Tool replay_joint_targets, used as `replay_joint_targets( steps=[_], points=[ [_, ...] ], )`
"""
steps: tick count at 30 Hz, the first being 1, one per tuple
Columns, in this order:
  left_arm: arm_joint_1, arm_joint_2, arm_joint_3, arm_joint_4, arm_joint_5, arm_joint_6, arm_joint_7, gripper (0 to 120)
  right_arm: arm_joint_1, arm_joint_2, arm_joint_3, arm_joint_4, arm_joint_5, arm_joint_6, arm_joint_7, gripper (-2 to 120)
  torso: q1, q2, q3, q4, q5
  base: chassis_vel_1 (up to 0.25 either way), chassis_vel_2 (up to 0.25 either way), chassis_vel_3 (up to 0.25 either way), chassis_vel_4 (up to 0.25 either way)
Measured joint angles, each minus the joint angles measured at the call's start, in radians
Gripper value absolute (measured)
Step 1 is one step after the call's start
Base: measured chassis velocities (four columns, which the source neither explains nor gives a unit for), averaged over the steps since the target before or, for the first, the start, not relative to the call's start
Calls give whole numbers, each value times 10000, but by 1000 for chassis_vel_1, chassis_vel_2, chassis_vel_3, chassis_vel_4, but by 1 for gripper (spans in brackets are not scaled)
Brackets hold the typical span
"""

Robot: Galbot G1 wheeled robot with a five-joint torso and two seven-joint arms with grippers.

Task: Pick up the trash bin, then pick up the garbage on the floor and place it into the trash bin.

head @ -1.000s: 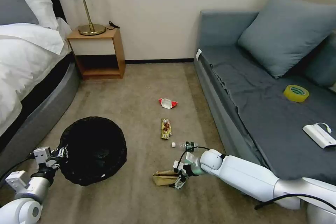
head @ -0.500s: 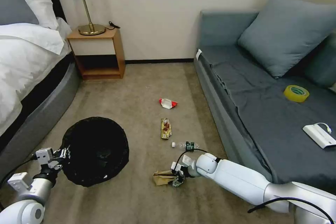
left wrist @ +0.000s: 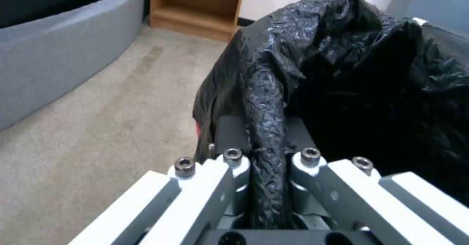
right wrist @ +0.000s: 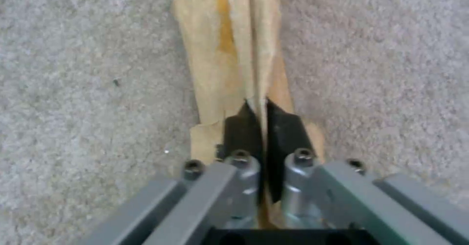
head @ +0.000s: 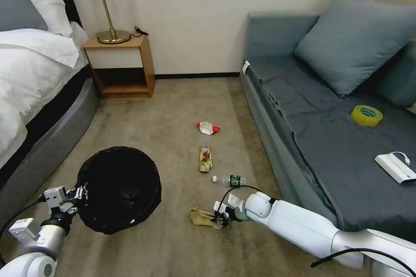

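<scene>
Left gripper (head: 79,193): clamped on the near rim of the trash bin (head: 119,188); the bin extends away from the fingers, its mouth tipped up toward the head camera.
Left gripper, wrist view (left wrist: 266,157): the two fingers pinch a rolled fold of the glossy black liner (left wrist: 342,73), a detail the head view cannot resolve; grey carpet (left wrist: 98,127) lies beside and below the bin.
Right gripper (head: 219,218): low at the carpet, closed on the near end of the brown paper bag (head: 200,217).
Right gripper, wrist view (right wrist: 263,127): the black pads (right wrist: 239,133) meet on a thin upright crease of the brown paper bag (right wrist: 229,54); the head view shows the contact but not this pinched seam.
Paper bag, long axis: runs straight out from the fingertips, in line with the right gripper; in the head view this reads as pointing away from the gripper toward the trash bin's side.
Paper bag, attitude: flattened and creased, its far end lying close to the carpet; whether it touches cannot be told.
Clear bottle with green label (head: 229,179): on the carpet just beyond the right gripper, lying on its side with the cap end toward the bin's side, long axis roughly in line with the arm.
Yellow-brown snack wrapper (head: 205,159): farther from the right gripper than the bottle, long axis pointing away toward the wall.
Red-and-white wrapper (head: 208,127): farthest piece from the right gripper, beyond the snack wrapper.
Spacing: the bin and the bag are near but apart.
</scene>
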Motion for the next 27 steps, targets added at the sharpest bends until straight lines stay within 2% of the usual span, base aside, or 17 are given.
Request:
replay_joint_targets(
  steps=[11, 14, 19, 25, 27],
  points=[
    [58, 51, 314, 191, -194, 75, -278, 5, -316, -616, 866, 856, 57, 75, 449, 0, 0, 0, 0, 0, -1, 0, 0, 0, 0],
    [44, 41, 493, 395, -293, 94, -327, 5, -508, -1029, 1576, 1605, 336, 118, 1024, 0, 0, 0, 0, -1, 1, 0, 0, 0, 0],
    [-12, 4, 790, 640, -469, 168, -407, 5, -721, -1500, 2546, 2775, 641, 45, 1442, 0, 0, 0, 0, 0, 0, 0, 0, 0, 0],
    [-128, -30, 1144, 792, -470, 239, -477, 5, -946, -1741, 3877, 3935, 813, -21, 1779, 0, 0, 0, 0, -1, 0, 0, 0, 0, 0],
    [-244, -32, 1408, 848, -530, 340, -572, 5, -958, -1791, 4480, 4663, 1100, 50, 1981, 0, 0, 0, 0, -1, 1, 0, 0, 0, 0]
  ],
)
